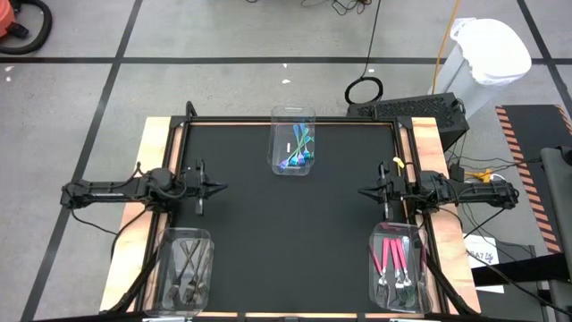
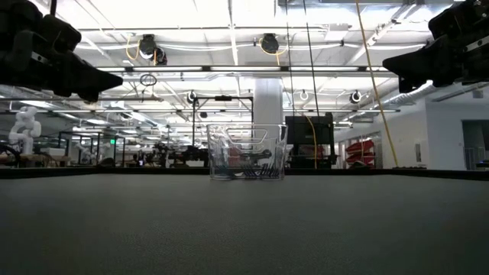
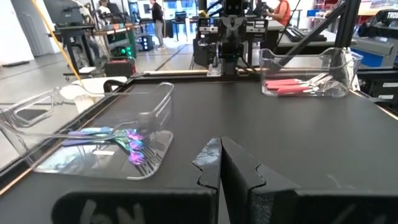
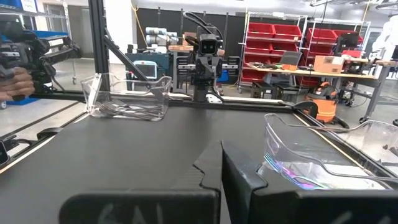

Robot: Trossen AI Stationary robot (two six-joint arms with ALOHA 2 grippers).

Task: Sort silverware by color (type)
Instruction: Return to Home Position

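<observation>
All the silverware lies in three clear bins. The teal-handled pieces [image 1: 298, 152] are in the bin at the far middle of the table [image 3: 118, 138]. The dark pieces [image 1: 186, 264] fill the near-left bin [image 4: 127, 109]. The pink-handled pieces [image 1: 393, 259] fill the near-right bin [image 3: 292, 86]. My left gripper [image 1: 219, 188] hovers shut over the table's left side, its fingers pressed together [image 3: 221, 158]. My right gripper [image 1: 365, 190] hovers shut over the right side [image 4: 221, 163]. The two grippers point at each other and neither holds anything.
The black mat [image 1: 290, 241] between the two grippers carries nothing but the three bins at its edges. The far-middle bin [image 2: 247, 153] stands upright on the mat. A white bag [image 1: 492, 54] and cables lie beyond the table's far right corner. A person's hand [image 4: 15, 81] shows in the room.
</observation>
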